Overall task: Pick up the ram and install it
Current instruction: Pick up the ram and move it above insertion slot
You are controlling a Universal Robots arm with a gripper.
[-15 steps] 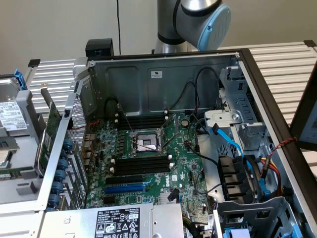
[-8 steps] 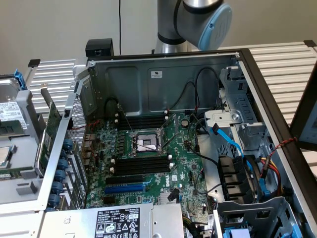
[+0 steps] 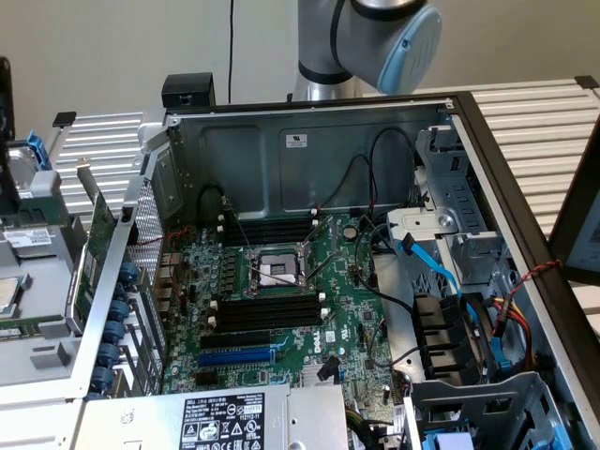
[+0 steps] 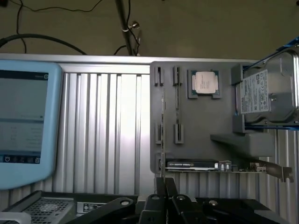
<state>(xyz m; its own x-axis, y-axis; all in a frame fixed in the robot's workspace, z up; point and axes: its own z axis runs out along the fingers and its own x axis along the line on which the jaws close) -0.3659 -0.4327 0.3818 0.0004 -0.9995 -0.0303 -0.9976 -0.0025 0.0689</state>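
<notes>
One ram (image 4: pixel 162 130), seen edge-on, stretches toward twelve o'clock from the gripper (image 4: pixel 164 182), whose jaws pinch its near end.

ram (image 4: pixel 162 130) end hidden in pincer (image 4: pixel 165 185), drive (image 4: pixel 268 91) cropped

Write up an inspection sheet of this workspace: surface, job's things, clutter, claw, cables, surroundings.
Surface: ribbed metal table, grey parts tray on it.
Job's things: ram seen edge-on, apparently clamped in the claw; black memory slots on the motherboard look empty.
Clutter: processor, hard drive and expansion card on the tray.
Grippers: claw shut, fingers close around the thin strip.
Cables: blue cable and black leads inside the open case; black cables on the floor.
Surroundings: blue-framed screen on the table; robot arm behind the case.
</notes>
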